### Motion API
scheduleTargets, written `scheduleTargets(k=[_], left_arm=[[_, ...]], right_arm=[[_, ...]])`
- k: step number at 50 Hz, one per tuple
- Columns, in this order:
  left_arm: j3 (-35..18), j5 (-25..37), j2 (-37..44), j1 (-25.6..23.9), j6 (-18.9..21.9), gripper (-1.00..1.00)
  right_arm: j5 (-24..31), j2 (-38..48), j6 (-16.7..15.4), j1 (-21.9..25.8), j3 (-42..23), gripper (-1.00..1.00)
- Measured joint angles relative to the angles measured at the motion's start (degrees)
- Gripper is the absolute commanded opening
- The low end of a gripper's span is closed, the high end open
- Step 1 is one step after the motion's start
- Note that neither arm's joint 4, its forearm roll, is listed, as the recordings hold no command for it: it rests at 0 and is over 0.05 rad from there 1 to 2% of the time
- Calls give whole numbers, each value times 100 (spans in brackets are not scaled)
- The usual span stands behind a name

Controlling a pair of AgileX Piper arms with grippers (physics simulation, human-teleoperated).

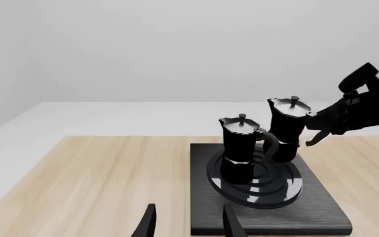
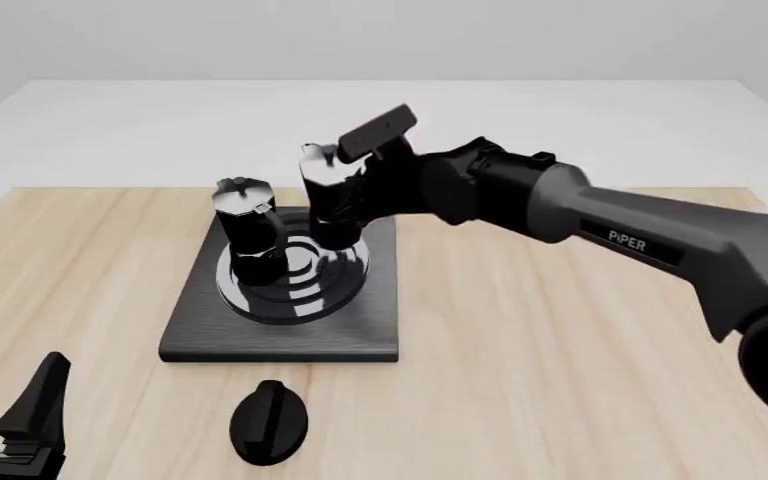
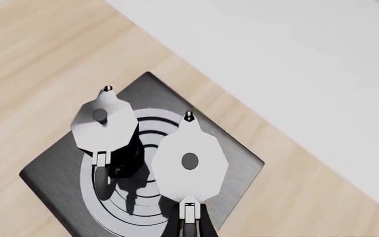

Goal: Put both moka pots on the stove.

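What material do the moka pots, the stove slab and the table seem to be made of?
Moka pots: probably glossy black metal bodies with pale silver-grey lids.
Stove: dark brushed slab, maybe metal; its burner looks polished, mirroring the pots.
Table: light wood, matte, with visible grain.

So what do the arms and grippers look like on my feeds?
Both are matte black. The right arm is a thick rounded tube marked "PIPER" in white, with a red-lettered joint near its base. The left gripper shows two slim, flat, tapered black fingers. No cables visible.
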Motion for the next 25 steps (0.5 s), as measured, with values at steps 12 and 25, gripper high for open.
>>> scheduleTargets(k=[12, 25], left_arm=[[0, 0, 0, 0, 0, 100], [0, 0, 0, 0, 0, 100]], right_arm=[[-116, 94, 83, 18, 106, -100], [-202, 186, 146, 22, 203, -100]])
